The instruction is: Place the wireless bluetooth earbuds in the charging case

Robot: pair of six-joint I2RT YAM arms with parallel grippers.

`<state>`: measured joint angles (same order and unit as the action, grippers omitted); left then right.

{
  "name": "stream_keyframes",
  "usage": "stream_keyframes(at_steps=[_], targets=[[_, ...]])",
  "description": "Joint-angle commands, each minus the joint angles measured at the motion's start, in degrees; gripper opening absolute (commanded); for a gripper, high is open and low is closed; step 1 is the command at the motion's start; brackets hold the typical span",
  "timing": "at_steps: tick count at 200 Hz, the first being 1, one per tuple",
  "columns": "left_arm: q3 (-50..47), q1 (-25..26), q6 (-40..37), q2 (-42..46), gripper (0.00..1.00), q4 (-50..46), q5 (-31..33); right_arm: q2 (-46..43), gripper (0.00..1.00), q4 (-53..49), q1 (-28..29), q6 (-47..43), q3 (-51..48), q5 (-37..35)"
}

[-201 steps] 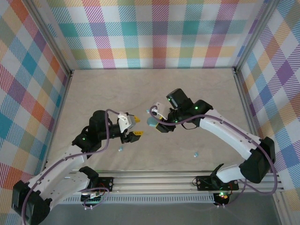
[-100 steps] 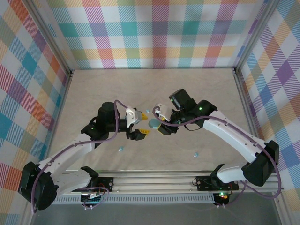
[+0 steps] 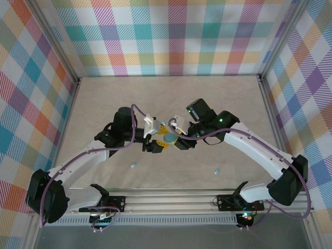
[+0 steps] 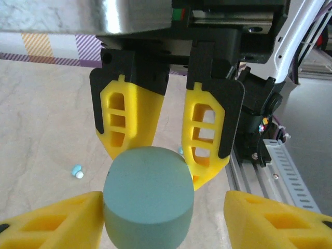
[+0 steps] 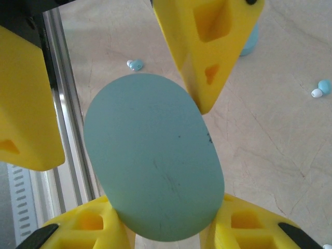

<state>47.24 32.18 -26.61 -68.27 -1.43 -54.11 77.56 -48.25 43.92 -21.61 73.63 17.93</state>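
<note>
Pinching the charging case [image 5: 155,155] in the right gripper [image 3: 179,139], straddling it with the left gripper [image 3: 162,137] spread wider, risking twisting it loose by closing off-centre

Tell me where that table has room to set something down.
The far half of the beige marbled table, up to the plaid back wall, is bare. The middle is crowded: the left arm and right arm meet around an oval teal plastic case. Two tiny pale blue earbuds dot the near strip.
</note>
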Motion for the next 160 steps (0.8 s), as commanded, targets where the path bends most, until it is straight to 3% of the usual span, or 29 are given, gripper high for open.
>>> stream_keyframes(at_steps=[1, 64, 160], targets=[[2.0, 0.6, -3.0, -1.1, 0.57, -3.2, -3.7, 0.3, 0.26, -0.4, 0.4, -0.7, 0.3, 1.9], [1.7, 1.0, -4.9, -1.0, 0.62, -4.8, -2.2, 0.2, 0.25, 0.0, 0.4, -0.5, 0.0, 2.9], [2.7, 1.0, -4.6, -1.8, 0.30, -4.7, -4.3, 0.8, 0.27, -0.4, 0.4, -0.3, 0.8, 3.4]])
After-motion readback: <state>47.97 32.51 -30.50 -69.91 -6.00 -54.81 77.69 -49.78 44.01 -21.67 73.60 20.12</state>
